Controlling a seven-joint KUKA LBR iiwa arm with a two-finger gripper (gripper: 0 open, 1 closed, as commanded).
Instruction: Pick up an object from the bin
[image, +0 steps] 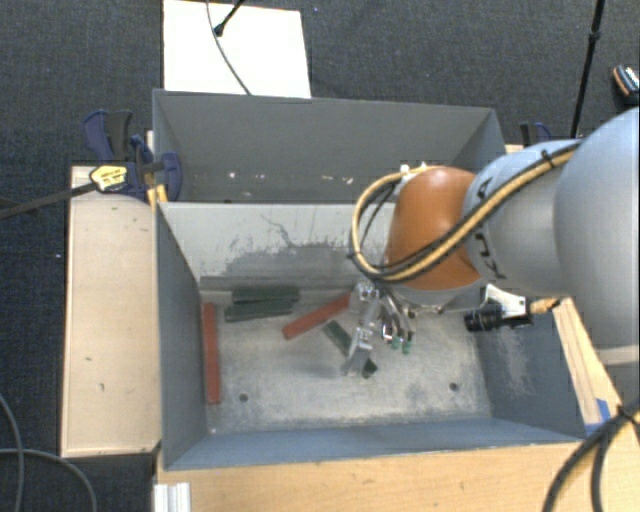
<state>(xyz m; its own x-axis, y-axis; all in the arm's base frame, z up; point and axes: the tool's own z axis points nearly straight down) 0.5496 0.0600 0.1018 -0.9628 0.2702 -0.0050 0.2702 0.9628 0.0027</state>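
My gripper (358, 360) reaches down near the middle of the bin floor, its metal fingers low over a small dark green block (340, 338) that lies partly under them. Whether the block sits between the fingers is unclear. A red-brown stick (316, 320) lies slanted just left of the gripper, one end close to the fingers. Further left, a dark green bar (262, 302) rests along the back wall.
A long red stick (211, 352) lies along the left wall of the bin. The arm with its orange cover and cables hangs over the right half of the bin, hiding the floor beneath it.
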